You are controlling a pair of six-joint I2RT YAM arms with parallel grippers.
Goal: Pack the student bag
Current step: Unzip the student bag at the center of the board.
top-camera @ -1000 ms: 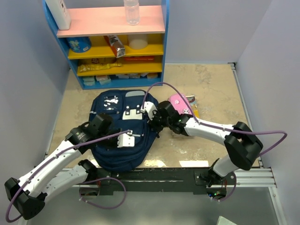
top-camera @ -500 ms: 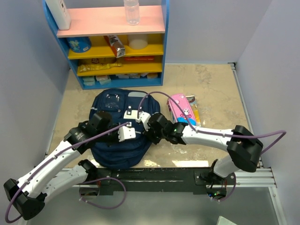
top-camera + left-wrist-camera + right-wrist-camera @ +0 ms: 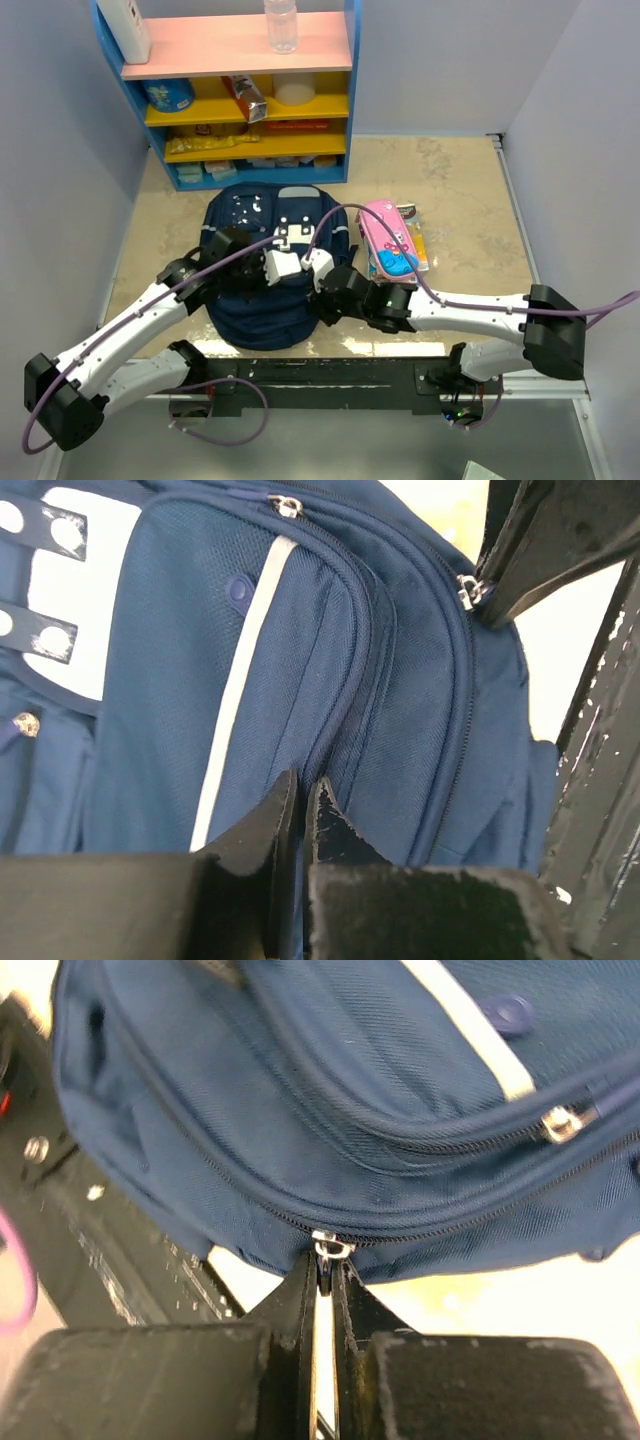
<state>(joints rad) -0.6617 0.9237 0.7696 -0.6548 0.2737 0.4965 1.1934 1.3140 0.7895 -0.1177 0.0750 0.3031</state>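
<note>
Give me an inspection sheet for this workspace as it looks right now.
Surface: beige marbled table.
Job's things: navy bag lying mid-table, front up.
Clutter: pink pencil case on the table to the bag's right.
Grippers: left gripper shut, pinching bag fabric; right gripper shut on a zip pull.
Cables: purple cables along both arms, one arcing over the bag.
Surroundings: blue shelf behind, bottle on top.

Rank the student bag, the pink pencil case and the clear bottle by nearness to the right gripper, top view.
1. student bag: the right gripper pinches its zipper.
2. pink pencil case: farther back, rightward.
3. clear bottle: atop the shelf, far back.
</note>
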